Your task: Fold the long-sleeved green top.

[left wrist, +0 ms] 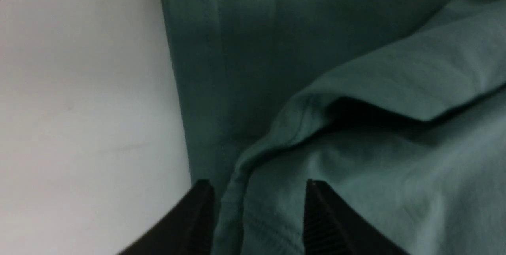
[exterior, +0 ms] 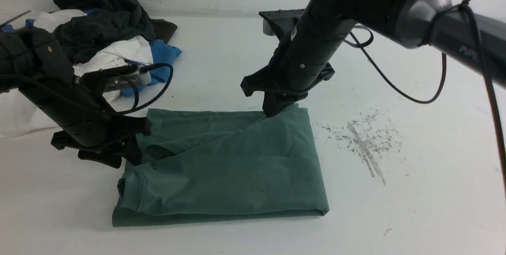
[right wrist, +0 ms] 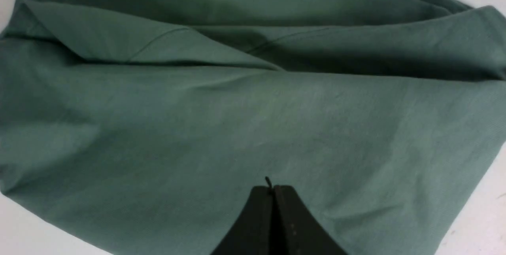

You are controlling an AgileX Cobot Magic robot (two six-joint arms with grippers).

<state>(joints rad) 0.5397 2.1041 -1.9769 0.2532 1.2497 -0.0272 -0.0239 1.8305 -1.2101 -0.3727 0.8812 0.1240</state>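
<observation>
The green long-sleeved top lies folded into a rough rectangle in the middle of the white table, with a loose upper layer running diagonally across it. My left gripper is at its left edge. In the left wrist view the left gripper is open, and its fingers straddle a hemmed fold of the top. My right gripper is above the middle of the top. In the right wrist view the right gripper has its jaws closed together over the middle of the cloth.
A pile of clothes sits at the back left: a dark charcoal garment, white cloth and a blue garment. More white cloth lies behind my left arm. Grey scuff marks mark the table at the right. A dark bracket is on my right arm.
</observation>
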